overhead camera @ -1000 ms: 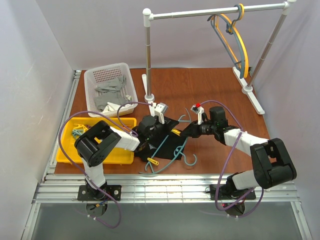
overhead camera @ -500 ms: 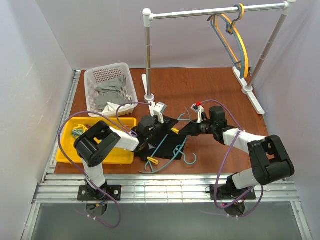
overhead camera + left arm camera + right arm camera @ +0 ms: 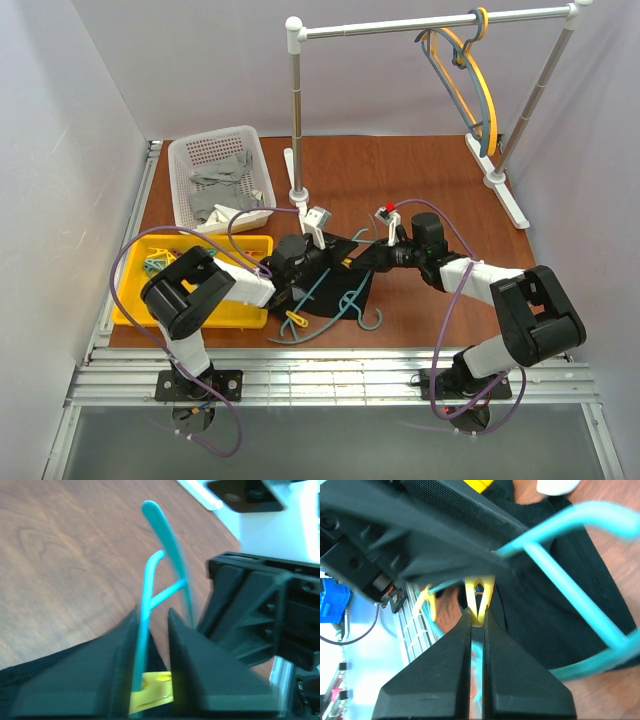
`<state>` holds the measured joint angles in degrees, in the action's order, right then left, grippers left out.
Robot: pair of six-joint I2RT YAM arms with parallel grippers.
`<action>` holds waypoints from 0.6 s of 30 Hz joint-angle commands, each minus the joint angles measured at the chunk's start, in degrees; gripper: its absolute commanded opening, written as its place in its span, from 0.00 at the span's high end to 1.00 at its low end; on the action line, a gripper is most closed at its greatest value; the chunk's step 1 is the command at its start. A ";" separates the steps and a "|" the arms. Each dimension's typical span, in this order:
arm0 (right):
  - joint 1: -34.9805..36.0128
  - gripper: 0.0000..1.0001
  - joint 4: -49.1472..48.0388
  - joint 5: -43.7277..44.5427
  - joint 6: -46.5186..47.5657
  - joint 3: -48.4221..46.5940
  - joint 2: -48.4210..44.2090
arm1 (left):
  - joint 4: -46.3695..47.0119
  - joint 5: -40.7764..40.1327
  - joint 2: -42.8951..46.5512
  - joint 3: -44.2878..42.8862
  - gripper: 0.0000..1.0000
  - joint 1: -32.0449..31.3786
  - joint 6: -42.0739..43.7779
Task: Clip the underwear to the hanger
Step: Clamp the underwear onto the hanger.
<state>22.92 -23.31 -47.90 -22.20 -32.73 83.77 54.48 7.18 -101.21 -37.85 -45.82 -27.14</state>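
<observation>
Both grippers have edged leftward across the wooden table (image 3: 420,170) over the last second. The teal hanger (image 3: 570,585) and the loose yellow clip (image 3: 295,320) by its near end have slid left with them. The left gripper (image 3: 151,615) is closed to a narrow slit, and the hanger's thin bar runs up through that slit and curves away past the fingertips. The right gripper (image 3: 478,614) is closed tight, its fingertips pinching the tail of a second yellow clip (image 3: 479,592) just under the left gripper's body. The black underwear (image 3: 540,610) lies flat on the table in the front middle, between the two grippers. The hanger lies across it with its hook toward the near edge. At the left stand a yellow tray (image 3: 135,300) and a white basket (image 3: 185,165) holding grey cloths (image 3: 222,180).
</observation>
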 commanded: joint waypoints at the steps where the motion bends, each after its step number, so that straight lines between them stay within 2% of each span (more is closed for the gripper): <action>1: 1.43 0.99 -8.15 2.20 0.14 0.12 -1.15 | 1.33 4.69 5.23 0.14 0.76 -2.60 -1.78; 3: 1.43 0.99 -8.85 2.29 0.05 1.00 -1.24 | 0.81 4.07 6.02 0.49 0.66 -2.60 -1.52; 7: 1.43 0.99 -10.26 2.20 -0.57 2.14 -1.32 | 0.54 3.98 6.72 0.84 0.60 -2.60 -1.52; 11: 1.52 0.99 -10.79 2.37 -0.74 2.58 -1.76 | 0.63 1.62 8.83 2.33 0.57 -2.60 -0.99; 16: 1.34 0.99 -10.62 2.90 -0.31 3.73 -4.30 | -3.50 -8.48 13.31 5.06 0.57 -1.03 3.31; 18: 1.34 0.99 -10.62 2.99 -0.39 4.60 -5.19 | -4.47 -9.72 13.50 5.76 0.57 0.90 3.49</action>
<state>24.38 -31.07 -45.84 -23.16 -28.80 81.23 52.69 2.96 -90.30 -33.39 -47.22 -25.91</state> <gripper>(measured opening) 0.015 0.433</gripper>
